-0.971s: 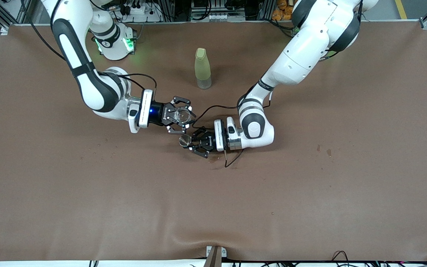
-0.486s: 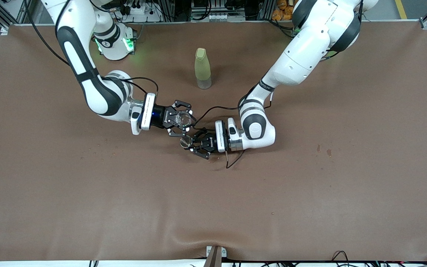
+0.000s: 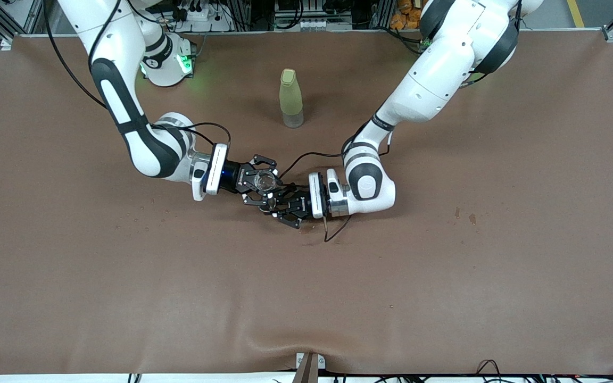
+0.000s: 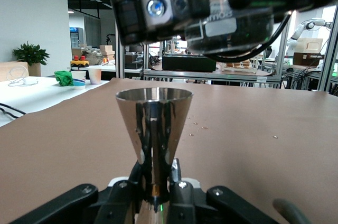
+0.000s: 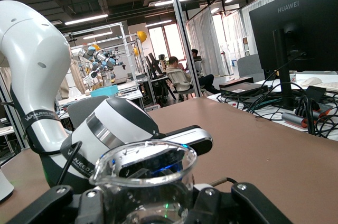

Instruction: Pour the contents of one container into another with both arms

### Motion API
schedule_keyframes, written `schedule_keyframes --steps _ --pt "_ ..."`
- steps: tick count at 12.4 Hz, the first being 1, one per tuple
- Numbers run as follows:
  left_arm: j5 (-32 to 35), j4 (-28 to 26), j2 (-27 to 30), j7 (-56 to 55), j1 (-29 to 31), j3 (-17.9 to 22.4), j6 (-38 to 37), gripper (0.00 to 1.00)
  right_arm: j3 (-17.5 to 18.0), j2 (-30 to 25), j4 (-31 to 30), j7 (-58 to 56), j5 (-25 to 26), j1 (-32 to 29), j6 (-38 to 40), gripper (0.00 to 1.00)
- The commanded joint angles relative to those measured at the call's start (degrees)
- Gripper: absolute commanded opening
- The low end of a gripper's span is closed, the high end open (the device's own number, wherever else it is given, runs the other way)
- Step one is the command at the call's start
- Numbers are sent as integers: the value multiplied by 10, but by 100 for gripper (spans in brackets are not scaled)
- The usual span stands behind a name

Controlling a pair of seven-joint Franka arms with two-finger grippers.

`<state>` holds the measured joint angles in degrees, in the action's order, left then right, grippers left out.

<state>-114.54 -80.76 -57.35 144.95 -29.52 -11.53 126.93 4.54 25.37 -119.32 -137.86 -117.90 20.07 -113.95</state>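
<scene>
My right gripper [image 3: 259, 183] is shut on the clear glass cup [image 3: 265, 181], held upright over the brown table with the cup's open rim [image 5: 143, 165] showing in the right wrist view. My left gripper [image 3: 281, 205] is shut on the thin stem of the shiny metal cup [image 4: 153, 122], which stands upright with its round rim up. The right gripper [image 4: 211, 2] hangs close above that rim. In the front view the two grippers overlap and the metal cup is mostly hidden under the right gripper's fingers.
A tall yellow-green bottle [image 3: 291, 98] stands farther from the front camera, between the two arm bases. A black cable [image 3: 333, 230] loops under the left wrist. Small dark spots [image 3: 463, 215] mark the brown cloth [image 3: 306, 298].
The right gripper has lowered the glass cup toward the left gripper. The left arm has stayed still.
</scene>
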Motion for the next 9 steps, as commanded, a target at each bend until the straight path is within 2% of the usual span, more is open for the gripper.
schedule_keyframes --steps 1,9 --pt "-28 -7 14 18 0 -2 5 0 4 6 8 -7 -15 -3 3 0" --pt "-34 -7 15 18 0 -2 5 0 4 -17 0 61 -15 -2 4 0"
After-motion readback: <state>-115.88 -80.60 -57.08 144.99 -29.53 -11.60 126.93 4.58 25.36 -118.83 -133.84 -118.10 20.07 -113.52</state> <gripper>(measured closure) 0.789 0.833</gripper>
